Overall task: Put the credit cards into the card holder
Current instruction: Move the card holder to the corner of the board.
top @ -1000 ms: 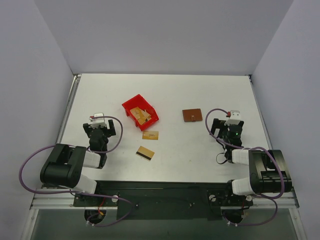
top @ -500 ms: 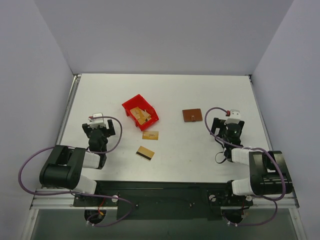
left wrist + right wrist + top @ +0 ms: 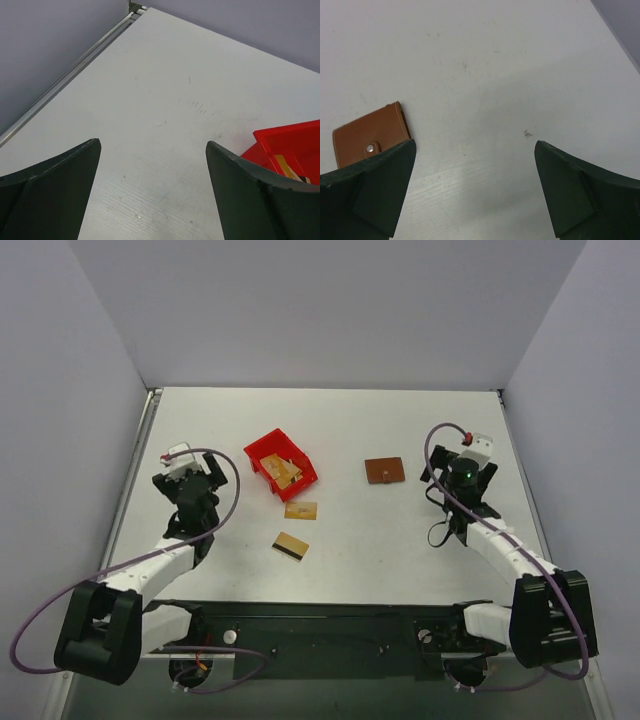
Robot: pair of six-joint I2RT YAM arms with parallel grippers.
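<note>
Both arms have unfolded from their tucked poses. The left arm (image 3: 150, 560) now reaches farther up and toward the left edge of the tabletop (image 3: 350, 420). The right arm (image 3: 500, 545) has stretched out, so its end sits about level with the card holder (image 3: 384, 470). The objects lie where they did a second ago.

The left fingers (image 3: 50, 195) are spread wide with nothing between them, over bare tabletop. The red bin (image 3: 285, 142) is just beyond the right-hand one. The right fingers (image 3: 370, 190) are also spread wide and hold nothing.

The card holder lies closed and flat on the tabletop, snap tab up, apart from the right fingers and to their left. In the right wrist view its near corner is hidden behind the tip of one finger.

Of the credit cards, a few (image 3: 288, 472) rest inside the red bin. One card (image 3: 300, 510) lies on the tabletop just on the near side of the bin. The dark-striped card (image 3: 290, 546) lies nearer still, toward the arm bases.
</note>
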